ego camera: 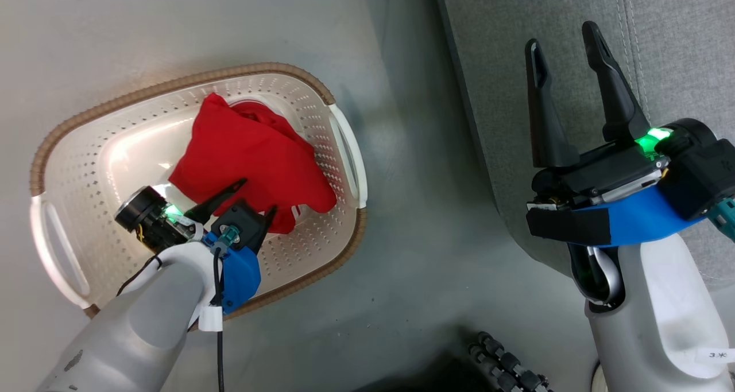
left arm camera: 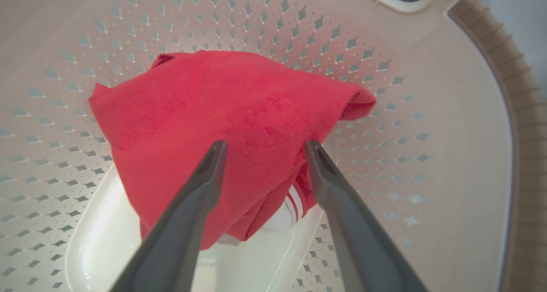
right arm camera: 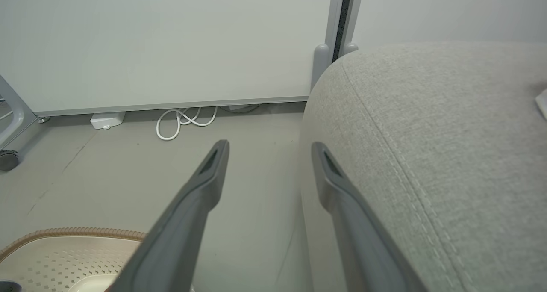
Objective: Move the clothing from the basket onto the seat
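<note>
The red clothing lies bunched in the cream basket on the floor at the left. My left gripper reaches down inside the basket, open, its two dark fingers straddling the near edge of the cloth. In the left wrist view the clothing sits just past the open left gripper, and striped red-and-white trim shows underneath. My right gripper is open and empty above the front edge of the grey seat; the seat lies to the right of the right gripper.
The basket's brown rim shows at the lower left of the right wrist view. A white wall panel, a white cable loop and a small white box lie at the floor's far edge. A dark wheeled base part sits low in the head view.
</note>
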Available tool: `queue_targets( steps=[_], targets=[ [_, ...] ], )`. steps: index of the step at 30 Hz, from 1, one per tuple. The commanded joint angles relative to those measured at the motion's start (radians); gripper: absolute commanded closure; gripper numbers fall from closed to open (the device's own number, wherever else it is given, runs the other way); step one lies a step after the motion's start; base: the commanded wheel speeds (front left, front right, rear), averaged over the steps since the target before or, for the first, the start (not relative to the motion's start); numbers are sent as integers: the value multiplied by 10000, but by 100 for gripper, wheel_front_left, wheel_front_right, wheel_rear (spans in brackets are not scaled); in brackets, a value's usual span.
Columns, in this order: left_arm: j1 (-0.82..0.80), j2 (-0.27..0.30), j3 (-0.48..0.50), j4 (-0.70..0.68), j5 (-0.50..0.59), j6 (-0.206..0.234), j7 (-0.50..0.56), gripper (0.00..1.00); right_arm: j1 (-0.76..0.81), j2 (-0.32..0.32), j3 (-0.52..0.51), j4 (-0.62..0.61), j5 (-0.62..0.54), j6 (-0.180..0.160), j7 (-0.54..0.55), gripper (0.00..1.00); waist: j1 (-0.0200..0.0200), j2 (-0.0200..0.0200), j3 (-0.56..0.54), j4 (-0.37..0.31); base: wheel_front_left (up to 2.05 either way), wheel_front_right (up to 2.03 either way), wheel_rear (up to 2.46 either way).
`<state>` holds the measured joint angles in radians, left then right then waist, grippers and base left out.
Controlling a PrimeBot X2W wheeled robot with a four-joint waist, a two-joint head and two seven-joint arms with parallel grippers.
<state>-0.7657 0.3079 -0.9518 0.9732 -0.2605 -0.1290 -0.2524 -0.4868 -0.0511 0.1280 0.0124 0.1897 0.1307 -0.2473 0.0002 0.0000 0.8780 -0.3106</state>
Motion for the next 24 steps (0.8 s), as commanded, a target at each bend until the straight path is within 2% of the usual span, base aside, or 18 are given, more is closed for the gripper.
queue_targets(
  steps=[1, 6, 13, 20, 24],
  targets=[
    [-166, 1, -99, 96, 25, -17, 25, 0, -171, 11, 29, 16, 105, 1, -61, 0, -2, 0, 142, -138, 0, 0, 0],
    [-542, 72, -523, 823, 280, 34, 25, 0, -223, 13, 177, 97, 337, 1, -143, 0, -2, 0, 307, -293, 0, 0, 0],
    [-857, 83, -909, 1478, 737, 450, -27, 0, -231, 11, 281, 81, 544, 1, -184, 0, -2, 0, 460, -429, 0, 0, 0],
    [-1305, -147, -880, 1997, 739, 1211, -7, 0, -212, 11, 254, -108, 668, 1, -188, 0, -2, 0, 620, -498, 0, 0, 0],
    [-1539, -356, -679, 2060, 523, 1463, -49, 0, -165, 11, 200, -167, 694, 1, -190, 0, -2, 0, 671, -481, 0, 0, 0]
  ],
)
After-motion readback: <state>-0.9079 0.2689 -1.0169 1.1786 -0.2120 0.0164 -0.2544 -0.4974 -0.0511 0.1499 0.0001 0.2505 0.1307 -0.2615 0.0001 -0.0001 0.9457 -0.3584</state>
